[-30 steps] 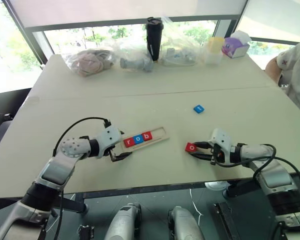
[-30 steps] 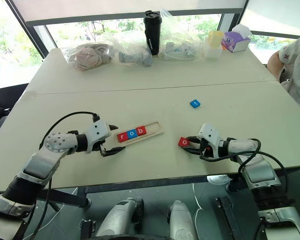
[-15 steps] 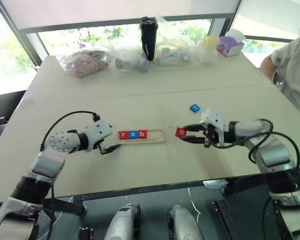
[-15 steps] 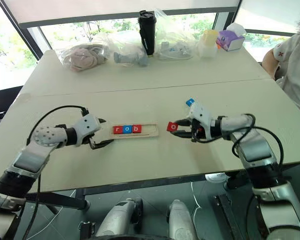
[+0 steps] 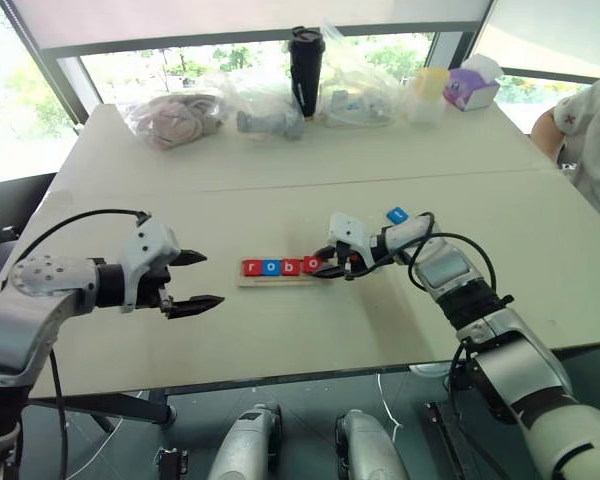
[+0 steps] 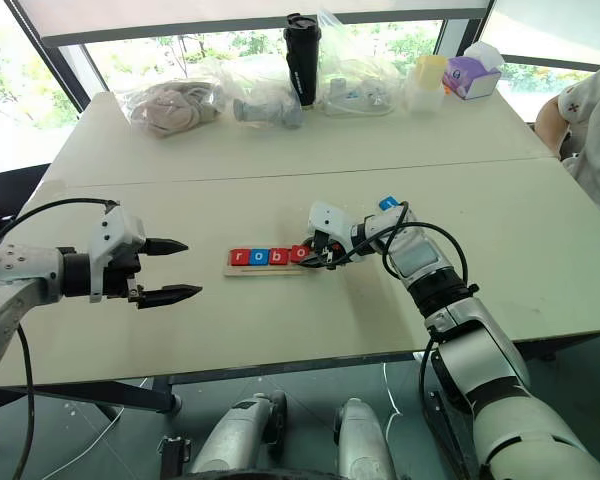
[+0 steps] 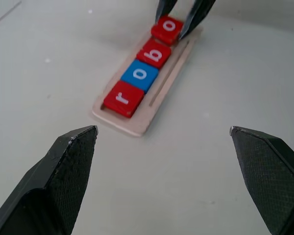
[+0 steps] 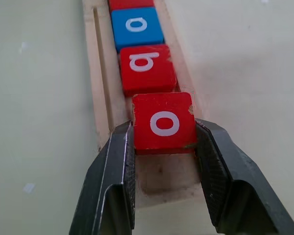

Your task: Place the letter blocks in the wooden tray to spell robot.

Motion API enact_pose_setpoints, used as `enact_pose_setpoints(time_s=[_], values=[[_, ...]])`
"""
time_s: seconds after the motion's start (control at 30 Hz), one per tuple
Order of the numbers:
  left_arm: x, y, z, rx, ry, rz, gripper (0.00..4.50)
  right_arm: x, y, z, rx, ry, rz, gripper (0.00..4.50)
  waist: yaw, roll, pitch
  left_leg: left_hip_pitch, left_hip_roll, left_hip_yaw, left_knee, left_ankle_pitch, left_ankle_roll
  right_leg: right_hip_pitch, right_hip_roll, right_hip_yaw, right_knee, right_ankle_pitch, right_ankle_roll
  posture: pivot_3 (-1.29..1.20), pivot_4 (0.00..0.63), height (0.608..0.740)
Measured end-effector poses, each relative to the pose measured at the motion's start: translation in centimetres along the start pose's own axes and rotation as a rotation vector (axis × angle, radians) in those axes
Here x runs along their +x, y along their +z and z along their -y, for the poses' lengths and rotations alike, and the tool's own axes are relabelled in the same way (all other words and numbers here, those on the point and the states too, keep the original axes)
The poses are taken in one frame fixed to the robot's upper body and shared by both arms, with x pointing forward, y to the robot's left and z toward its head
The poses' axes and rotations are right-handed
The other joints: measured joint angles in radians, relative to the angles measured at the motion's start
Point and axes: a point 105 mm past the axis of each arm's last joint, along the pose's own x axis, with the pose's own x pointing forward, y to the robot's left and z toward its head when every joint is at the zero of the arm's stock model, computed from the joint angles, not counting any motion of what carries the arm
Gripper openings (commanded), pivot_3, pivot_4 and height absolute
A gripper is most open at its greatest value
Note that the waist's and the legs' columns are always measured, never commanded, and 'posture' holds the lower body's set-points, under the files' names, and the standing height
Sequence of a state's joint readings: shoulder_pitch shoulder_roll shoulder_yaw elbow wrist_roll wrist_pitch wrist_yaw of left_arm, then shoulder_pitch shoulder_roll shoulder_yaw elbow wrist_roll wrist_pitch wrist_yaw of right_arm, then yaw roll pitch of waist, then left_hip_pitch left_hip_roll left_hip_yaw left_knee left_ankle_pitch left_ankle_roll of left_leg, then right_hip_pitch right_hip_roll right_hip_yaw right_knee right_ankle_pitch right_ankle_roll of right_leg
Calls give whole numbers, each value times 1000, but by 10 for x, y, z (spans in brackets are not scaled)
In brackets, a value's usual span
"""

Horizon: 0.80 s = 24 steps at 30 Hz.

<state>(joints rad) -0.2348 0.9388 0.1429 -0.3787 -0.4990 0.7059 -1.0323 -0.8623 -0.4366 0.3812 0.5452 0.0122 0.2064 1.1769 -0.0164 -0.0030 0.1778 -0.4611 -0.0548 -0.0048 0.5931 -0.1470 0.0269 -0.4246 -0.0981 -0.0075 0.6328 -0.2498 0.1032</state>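
Observation:
The wooden tray (image 5: 276, 282) lies mid-table with a red r (image 7: 123, 98), a blue o (image 7: 139, 75) and a red b (image 7: 157, 53) in a row. My right gripper (image 8: 164, 129) is shut on a red o block (image 8: 162, 121), held at the tray's fourth place right beside the b; I cannot tell if it rests on the wood. The tray's end (image 8: 161, 180) behind it is bare. A blue letter block (image 5: 397, 214) lies on the table to the right, behind the right arm. My left gripper (image 5: 212, 279) hangs open and empty, left of the tray and apart from it.
Along the table's far edge stand plastic bags (image 5: 180, 120), a black tumbler (image 5: 306, 70), a yellow cup (image 5: 429, 88) and a purple box (image 5: 470, 90). A person's arm (image 5: 590, 125) shows at the right edge.
My right gripper has carried the red o block leftward from the open table to the tray's fourth place. My left gripper has drawn back from the tray's left end and risen.

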Motion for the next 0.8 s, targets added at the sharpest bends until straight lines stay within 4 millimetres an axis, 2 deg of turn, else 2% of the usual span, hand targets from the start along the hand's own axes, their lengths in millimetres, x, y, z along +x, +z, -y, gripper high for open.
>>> enact_pose_setpoints(time_s=[0.17, 0.47, 0.53, 0.6, 0.67, 0.7, 0.8], values=[[3, -1, 9, -21, -7, 1, 4500, 3, 2, -1, -9, 14, 4, 1143, -1, 0, 0, 0, 0, 0, 0, 1, -1, 0, 1, 0, 2, 1, 1, 0, 150, 740], [10, -2, 8, -33, 31, 19, 4500, 9, 5, -2, -1, 21, 16, 1143, -1, 0, 0, 1, 0, 0, 0, 1, -1, 0, 1, 0, 2, 0, 1, 0, 150, 740], [13, -2, 9, -43, 36, 29, 4500, 11, 6, -2, 2, 19, 22, 2228, -1, 0, 0, 1, 0, 0, 0, 1, -1, 0, 1, 0, 2, 1, 1, 0, 150, 740], [15, -2, 10, -49, 35, 29, 4500, 11, 5, -1, 7, 13, 24, 3122, 0, 0, 0, 1, 0, 0, 0, 1, -2, 0, 1, 0, 2, 1, 1, 0, 150, 740], [15, -3, 10, -54, 41, 26, 4500, 10, 5, 0, 7, 5, 24, 4267, 0, 0, 0, 1, 0, 0, 0, 1, -2, 0, 1, 0, 2, 1, 1, 0, 150, 740], [15, -3, 10, -54, 43, 25, 4500, 10, 5, 0, 6, 3, 25, 4451, 0, 0, 0, 1, 0, 0, 0, 1, -2, 0, 1, 0, 2, 1, 1, 0, 150, 740], [15, -3, 9, -55, 46, 25, 4500, 8, 5, 2, 5, -6, 28, 4451, 0, 0, 0, 1, 0, 0, 0, 1, -2, 0, 1, 0, 2, 1, 1, 0, 150, 740]])
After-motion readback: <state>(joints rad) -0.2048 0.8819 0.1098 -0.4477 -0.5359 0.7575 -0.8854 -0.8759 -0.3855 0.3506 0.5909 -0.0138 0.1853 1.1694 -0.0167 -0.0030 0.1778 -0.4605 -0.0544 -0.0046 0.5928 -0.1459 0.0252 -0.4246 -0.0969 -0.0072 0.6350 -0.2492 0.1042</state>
